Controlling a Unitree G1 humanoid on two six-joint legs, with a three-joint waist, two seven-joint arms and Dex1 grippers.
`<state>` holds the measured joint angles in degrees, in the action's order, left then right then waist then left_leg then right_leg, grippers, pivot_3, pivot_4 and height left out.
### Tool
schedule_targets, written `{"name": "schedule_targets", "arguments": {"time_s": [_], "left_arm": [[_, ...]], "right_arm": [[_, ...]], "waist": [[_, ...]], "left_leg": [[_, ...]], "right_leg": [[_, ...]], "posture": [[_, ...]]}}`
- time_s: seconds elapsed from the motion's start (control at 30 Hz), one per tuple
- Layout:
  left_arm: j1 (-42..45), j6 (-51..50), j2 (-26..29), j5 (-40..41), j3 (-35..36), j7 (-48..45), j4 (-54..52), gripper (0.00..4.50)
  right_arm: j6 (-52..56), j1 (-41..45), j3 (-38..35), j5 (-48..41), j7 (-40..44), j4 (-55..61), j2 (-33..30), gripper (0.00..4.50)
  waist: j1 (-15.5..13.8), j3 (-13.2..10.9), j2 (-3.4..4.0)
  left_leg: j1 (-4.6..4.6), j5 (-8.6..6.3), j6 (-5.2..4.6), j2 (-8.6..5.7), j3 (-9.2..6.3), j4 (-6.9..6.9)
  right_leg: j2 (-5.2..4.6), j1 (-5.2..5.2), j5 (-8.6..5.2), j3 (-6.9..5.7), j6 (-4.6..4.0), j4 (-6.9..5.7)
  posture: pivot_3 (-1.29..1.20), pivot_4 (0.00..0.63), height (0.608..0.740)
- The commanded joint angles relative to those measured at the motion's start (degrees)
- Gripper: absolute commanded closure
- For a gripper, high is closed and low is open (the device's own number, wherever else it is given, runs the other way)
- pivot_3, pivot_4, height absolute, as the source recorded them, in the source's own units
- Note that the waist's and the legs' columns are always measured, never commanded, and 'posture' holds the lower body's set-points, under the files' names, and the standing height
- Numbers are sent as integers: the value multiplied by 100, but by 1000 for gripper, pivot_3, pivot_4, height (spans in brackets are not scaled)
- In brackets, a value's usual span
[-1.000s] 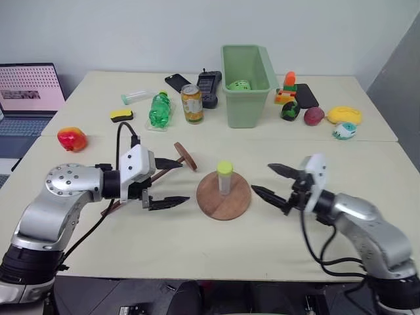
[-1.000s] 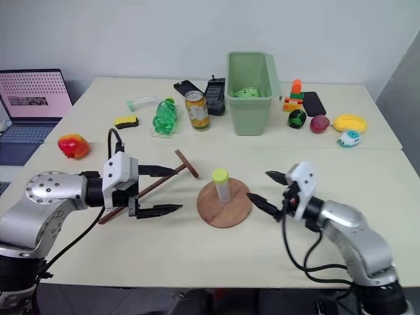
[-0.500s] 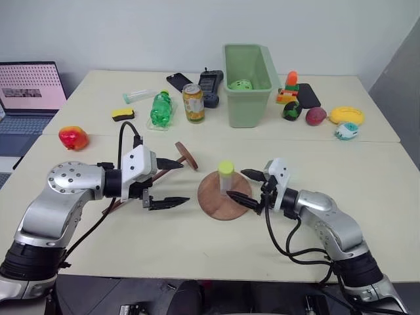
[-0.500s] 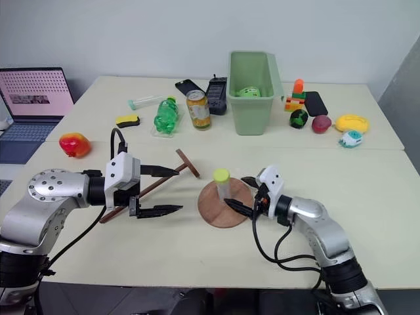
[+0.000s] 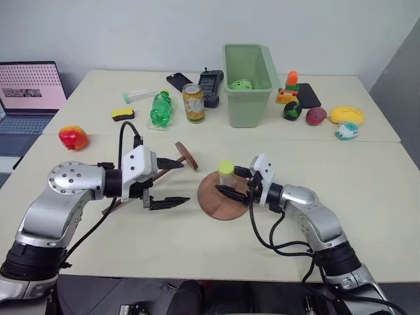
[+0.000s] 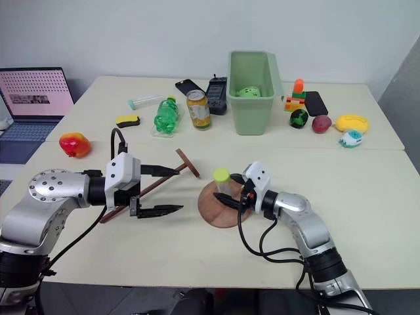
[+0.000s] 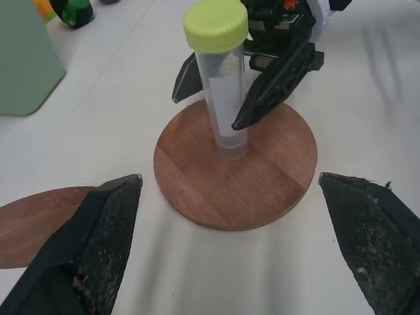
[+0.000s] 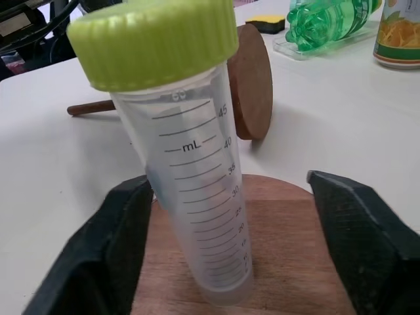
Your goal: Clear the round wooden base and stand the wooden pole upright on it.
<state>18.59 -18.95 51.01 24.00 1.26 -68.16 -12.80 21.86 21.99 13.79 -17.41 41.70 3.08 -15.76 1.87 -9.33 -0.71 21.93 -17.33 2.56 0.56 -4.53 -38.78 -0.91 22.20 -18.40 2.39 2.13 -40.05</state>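
Your right pincer [image 5: 231,183] slid in, straddling the tube [image 7: 222,82] blocking the base [image 7: 262,187], maybe touching; left pincer [image 5: 169,183] wide, empty.

Far side of table [image 5: 98,88]: green bin [image 5: 247,84] holding a small green ball [image 5: 239,84], drink can [image 5: 192,103], green bottle [image 5: 159,108] lying flat, two black handsets [image 5: 210,87], yellow sponge [image 5: 121,114]. Red fruit [image 5: 72,138], perhaps an apple, near open laptop [image 5: 29,88]. Clear tube [image 5: 225,177], yellow-green cap, standing upright.
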Motion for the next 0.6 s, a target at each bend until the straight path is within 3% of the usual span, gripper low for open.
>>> {"name": "schedule_targets", "arguments": {"time_s": [0.03,0.17,0.3,0.43,0.6], "left_arm": [[139,29,-81,29,5,21,-27,0],[291,-69,-274,81,-66,99,-53,0],[559,-277,-637,214,-217,252,-161,0],[918,-327,-1046,166,-522,276,-102,0],[1462,-200,-1637,-72,-1068,305,225,0]], "right_arm": [[-131,3,-35,11,94,340,-58,1746],[-126,-58,-289,10,19,669,-262,2608],[-93,-175,-1315,-104,-489,902,-628,3330],[-436,-453,-2604,-6,-1168,615,-990,3333],[-1132,-903,-3571,372,-1915,-140,-1219,3333]], "waist": [[0,0,0],[-6,0,0],[-20,-2,2],[-68,-2,1],[-29,-2,2]], "left_leg": [[0,0,0,0,0,0],[1,0,0,0,-1,0],[2,0,0,-3,-1,-1],[8,0,0,-18,-4,-6],[7,0,0,-14,9,-4]], "right_leg": [[0,0,0,0,0,0],[0,0,0,-1,0,0],[-4,-1,0,-1,0,1],[-16,-7,0,-4,1,5],[-12,-7,1,0,1,4]], "posture": [[0,150,740],[0,150,740],[0,150,740],[0,150,740],[0,150,740]]}}
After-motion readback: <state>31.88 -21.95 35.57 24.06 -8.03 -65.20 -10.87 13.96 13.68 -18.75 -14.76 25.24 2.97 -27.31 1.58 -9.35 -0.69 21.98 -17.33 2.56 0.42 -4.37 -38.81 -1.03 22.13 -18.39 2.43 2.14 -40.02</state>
